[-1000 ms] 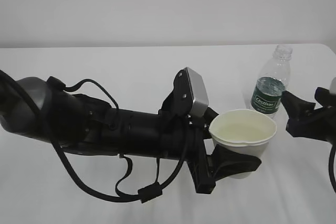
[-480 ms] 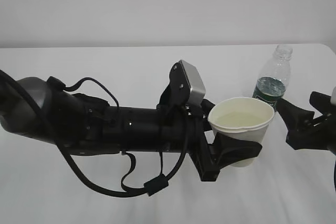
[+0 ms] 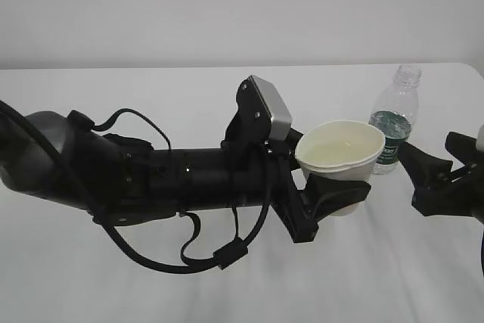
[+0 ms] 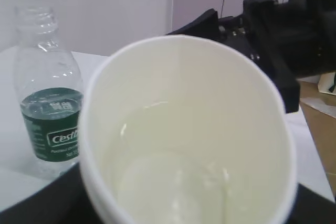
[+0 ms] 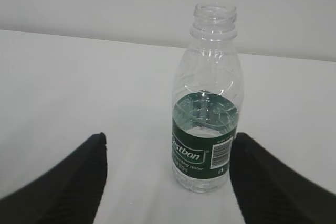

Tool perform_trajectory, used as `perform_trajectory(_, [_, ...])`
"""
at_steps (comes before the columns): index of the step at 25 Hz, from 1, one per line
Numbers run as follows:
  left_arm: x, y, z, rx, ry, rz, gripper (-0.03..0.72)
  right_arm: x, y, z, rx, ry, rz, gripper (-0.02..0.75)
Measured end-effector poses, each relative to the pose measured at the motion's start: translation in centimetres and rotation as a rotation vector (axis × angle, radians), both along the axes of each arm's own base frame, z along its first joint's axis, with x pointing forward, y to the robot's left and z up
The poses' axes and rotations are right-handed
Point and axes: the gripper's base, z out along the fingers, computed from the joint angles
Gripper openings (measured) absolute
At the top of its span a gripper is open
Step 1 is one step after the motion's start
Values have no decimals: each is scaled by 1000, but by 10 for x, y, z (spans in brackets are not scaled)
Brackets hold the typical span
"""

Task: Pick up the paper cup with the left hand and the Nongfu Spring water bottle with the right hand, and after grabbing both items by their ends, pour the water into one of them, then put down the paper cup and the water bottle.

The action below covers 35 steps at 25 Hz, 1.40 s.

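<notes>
The white paper cup (image 3: 340, 153) hangs above the table, tilted a little, with my left gripper (image 3: 327, 173) shut on its lower body. One black finger (image 3: 339, 196) wraps its near side. In the left wrist view the paper cup (image 4: 189, 129) fills the frame, and a little clear water seems to lie inside. The C'estbon water bottle (image 3: 393, 122) stands upright and uncapped on the table behind the cup. My right gripper (image 3: 429, 175) is open beside it, low over the table. Seen from the right wrist, the bottle (image 5: 207, 119) stands ahead between the spread fingers, close to the right finger (image 5: 273, 182).
The white table (image 3: 189, 96) runs back to a plain wall. My bulky left arm (image 3: 151, 179) with looping cables lies across the left and middle. The right arm's dark body (image 4: 273, 40) shows behind the cup in the left wrist view.
My left gripper has raised the paper cup and drawn it slightly left, tilting it. The right gripper shifted a little, staying open. The bottle has not moved.
</notes>
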Motion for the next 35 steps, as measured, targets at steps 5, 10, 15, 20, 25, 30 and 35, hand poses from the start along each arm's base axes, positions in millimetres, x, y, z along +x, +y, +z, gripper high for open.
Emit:
perform_trajectory(5, [9,6,1,-8,4,41,468,0,0,0,0,0,2,554])
perform_trajectory(10, [17,14,1,-8,3,70,468,0,0,0,0,0,2,554])
perform_trajectory(15, [23,19,1,-13,-2,80,468,0,0,0,0,0,2,554])
perform_trajectory(20, [23,28,-1,-40,8,81,468,0,0,0,-11,-1,4,554])
perform_trajectory(25, [26,46,-6,-74,33,105,468,0,0,0,-10,-1,2,554])
perform_trajectory(30, [36,70,-13,-70,45,166,468,0,0,0,-11,-1,2,554])
perform_trajectory(35, [50,95,-16,-57,43,245,468,0,0,0,-12,-1,-1,554])
